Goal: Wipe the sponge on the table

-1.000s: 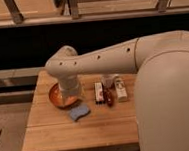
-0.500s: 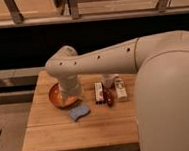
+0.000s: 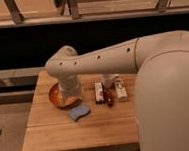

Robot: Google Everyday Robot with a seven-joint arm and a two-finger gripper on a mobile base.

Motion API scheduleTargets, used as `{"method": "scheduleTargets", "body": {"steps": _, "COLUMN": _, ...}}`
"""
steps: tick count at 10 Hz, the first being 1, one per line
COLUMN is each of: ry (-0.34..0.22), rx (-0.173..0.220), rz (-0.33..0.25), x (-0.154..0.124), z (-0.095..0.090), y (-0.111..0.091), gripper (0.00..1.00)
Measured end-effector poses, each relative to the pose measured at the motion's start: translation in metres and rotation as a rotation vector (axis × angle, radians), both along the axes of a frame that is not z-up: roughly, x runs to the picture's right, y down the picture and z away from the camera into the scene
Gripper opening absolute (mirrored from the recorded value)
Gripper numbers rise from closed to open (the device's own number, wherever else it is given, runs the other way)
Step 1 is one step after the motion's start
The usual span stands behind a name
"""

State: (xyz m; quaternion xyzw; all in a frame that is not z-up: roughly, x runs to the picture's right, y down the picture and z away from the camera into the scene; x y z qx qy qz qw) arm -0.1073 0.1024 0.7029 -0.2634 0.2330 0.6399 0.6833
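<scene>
Table: the table [image 3: 78,134] has a top of light wooden planks. The orange-red bowl [image 3: 54,95] stands on its back left part.
Room: behind the bowl runs a dark band under a pale ledge, with slanted bars above it. To the left of the bowl, beyond the table edge, the floor [image 3: 8,133] is grey.
Arm: the thick cream arm [image 3: 101,61] comes in from the right of the bowl, bends above it and goes straight down.
Gripper: the gripper [image 3: 71,96] hangs over the right half of the bowl. I cannot tell if it touches the bowl, but it is part open.
Sponge: the sponge [image 3: 79,112] lies flat on the table just in front of the bowl, a little to its right, apart from the gripper.
Other things: to the right of the bowl stand a white box [image 3: 98,91], a small dark red thing [image 3: 108,96] and a white packet [image 3: 120,89], close to each other.
</scene>
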Motion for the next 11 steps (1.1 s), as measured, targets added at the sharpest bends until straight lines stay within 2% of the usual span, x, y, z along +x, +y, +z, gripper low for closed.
{"method": "scheduleTargets", "body": {"steps": 9, "ry": 0.000, "rx": 0.003, "rz": -0.002, "x": 0.000, "z": 0.000, "y": -0.001, "gripper": 0.65}}
{"method": "scheduleTargets", "body": {"steps": 10, "ry": 0.000, "rx": 0.015, "rz": -0.007, "x": 0.000, "z": 0.000, "y": -0.005, "gripper": 0.65}}
{"method": "scheduleTargets", "body": {"steps": 11, "ry": -0.005, "rx": 0.046, "rz": -0.026, "x": -0.001, "z": 0.000, "y": -0.014, "gripper": 0.65}}
